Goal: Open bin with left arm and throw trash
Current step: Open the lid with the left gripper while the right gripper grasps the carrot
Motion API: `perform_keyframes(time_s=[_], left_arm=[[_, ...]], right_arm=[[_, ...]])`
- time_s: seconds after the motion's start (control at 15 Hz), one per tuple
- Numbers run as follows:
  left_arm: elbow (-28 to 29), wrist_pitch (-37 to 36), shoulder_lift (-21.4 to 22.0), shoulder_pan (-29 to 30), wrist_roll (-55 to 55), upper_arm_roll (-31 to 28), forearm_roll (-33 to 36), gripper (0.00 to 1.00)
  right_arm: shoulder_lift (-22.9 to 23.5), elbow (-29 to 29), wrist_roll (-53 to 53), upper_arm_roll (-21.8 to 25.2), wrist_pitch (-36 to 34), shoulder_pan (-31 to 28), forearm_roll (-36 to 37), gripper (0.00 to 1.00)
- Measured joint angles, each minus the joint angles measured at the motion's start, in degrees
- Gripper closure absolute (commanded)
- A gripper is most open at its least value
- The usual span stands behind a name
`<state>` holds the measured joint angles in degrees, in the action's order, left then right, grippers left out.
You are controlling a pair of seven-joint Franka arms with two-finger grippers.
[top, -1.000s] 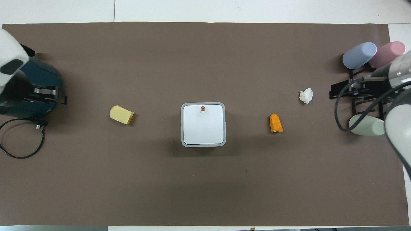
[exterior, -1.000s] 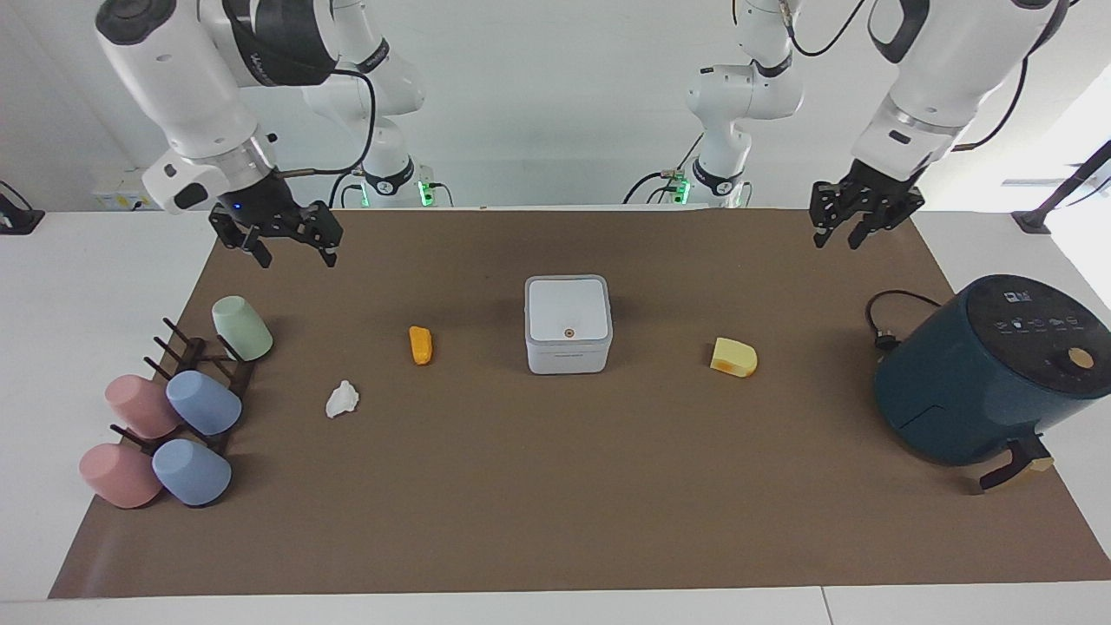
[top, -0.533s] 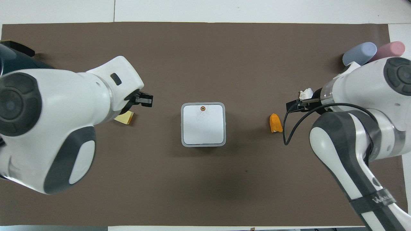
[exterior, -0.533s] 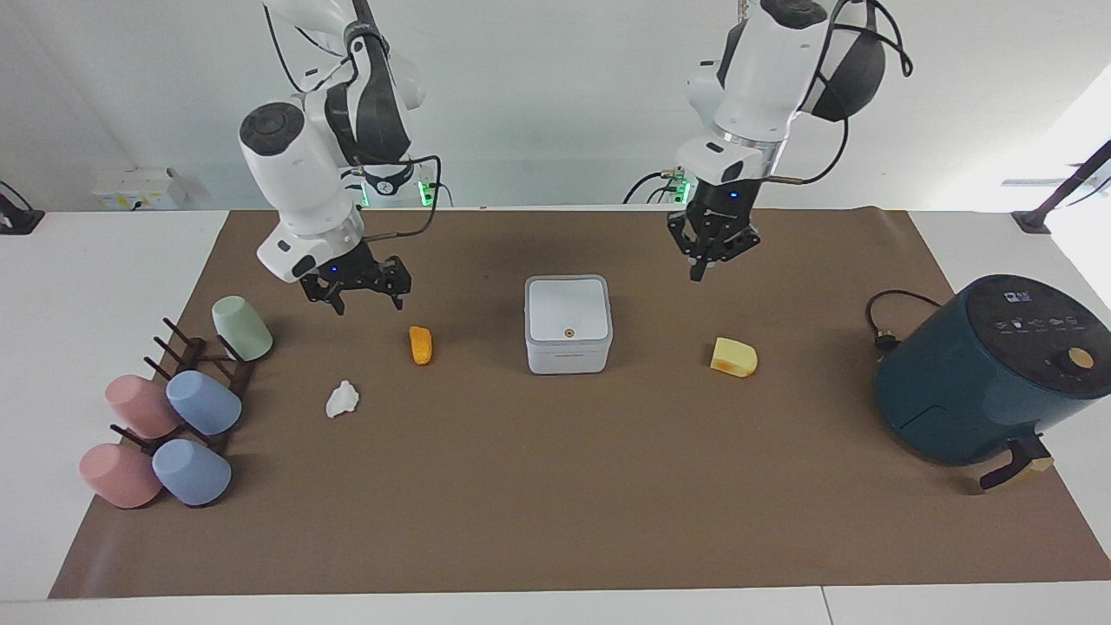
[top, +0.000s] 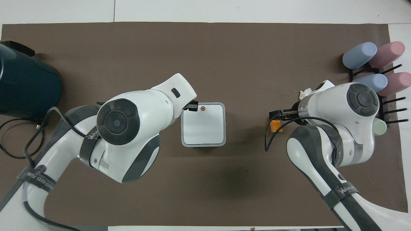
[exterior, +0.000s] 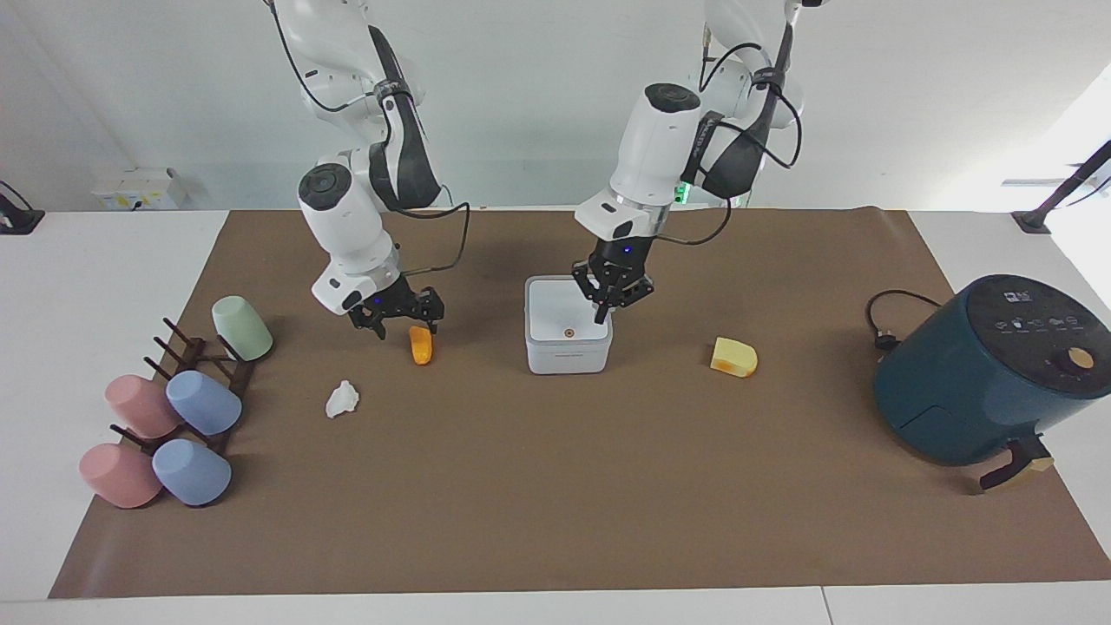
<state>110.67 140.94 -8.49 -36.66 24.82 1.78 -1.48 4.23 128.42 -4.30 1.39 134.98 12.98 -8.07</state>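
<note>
The white bin [exterior: 568,347] stands mid-table with its lid shut, also in the overhead view [top: 203,128]; its small round button [top: 202,108] sits at the lid's edge farther from the robots. My left gripper [exterior: 605,314] hangs just over the lid's corner toward the left arm's end; only its tip [top: 192,106] shows from above. My right gripper [exterior: 405,326] is open, low, right beside the orange piece [exterior: 421,345], which it partly covers from above [top: 276,127]. The white tissue wad [exterior: 342,399] and the yellow wedge [exterior: 733,357] lie on the mat; the left arm hides the wedge from above.
A dark-teal air fryer [exterior: 989,369] with its cord [exterior: 885,317] stands at the left arm's end. Several pastel cups on a dark rack [exterior: 200,408] lie at the right arm's end. A brown mat [exterior: 555,503] covers the table.
Both arms have swung in from the table's ends and come down: the left gripper to the bin's lid, the right gripper to the orange piece. The bin and scraps have not moved.
</note>
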Motion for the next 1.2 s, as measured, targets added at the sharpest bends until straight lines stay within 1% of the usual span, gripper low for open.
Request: perform_keyframes(time_s=[0.2,0.4,0.47,0.53,0.67,0.73,0.8,0.87,0.93,1.2], left_arm=[[0.0,3.0,-2.9,-1.7,1.3,0.0,0.0,1.0],[0.5,3.5,-4.0,-2.4,1.5,0.0,0.0,1.0],[0.8,3.9,-4.0,-2.4,1.5,0.0,0.0,1.0],[0.9,4.0,-3.9,-2.4,1.4,0.0,0.0,1.0],[1.0,4.1,-3.8,-2.4,1.4,0.0,0.0,1.0],[1.1,4.0,-3.8,-2.4,1.4,0.0,0.0,1.0],[1.1,3.7,-3.7,-2.5,1.4,0.0,0.0,1.0],[1.1,2.7,-3.3,-2.6,1.4,0.0,0.0,1.0],[1.1,0.6,-2.5,-2.6,1.4,0.0,0.0,1.0],[1.4,-12.4,3.2,-2.5,1.4,-0.6,0.0,1.0]], right_arm=[[3.2,0.9,0.0,0.0,3.4,1.1,0.0,0.02],[5.3,0.9,0.0,0.0,4.6,1.5,0.0,0.05],[5.4,0.9,0.0,0.0,4.3,1.5,0.0,0.07],[5.4,0.9,0.0,0.0,3.5,1.5,0.0,0.12],[5.4,0.9,0.0,0.0,2.4,1.5,0.0,0.29],[5.3,0.9,0.0,0.0,2.1,1.5,0.0,0.4],[5.3,0.9,0.0,0.1,1.8,1.5,0.0,0.57],[5.3,0.9,0.0,0.1,1.5,1.6,0.0,0.85],[5.3,0.8,0.0,0.1,1.0,1.6,0.0,1.0],[5.0,-0.7,0.0,0.2,-3.0,1.5,0.0,1.0]])
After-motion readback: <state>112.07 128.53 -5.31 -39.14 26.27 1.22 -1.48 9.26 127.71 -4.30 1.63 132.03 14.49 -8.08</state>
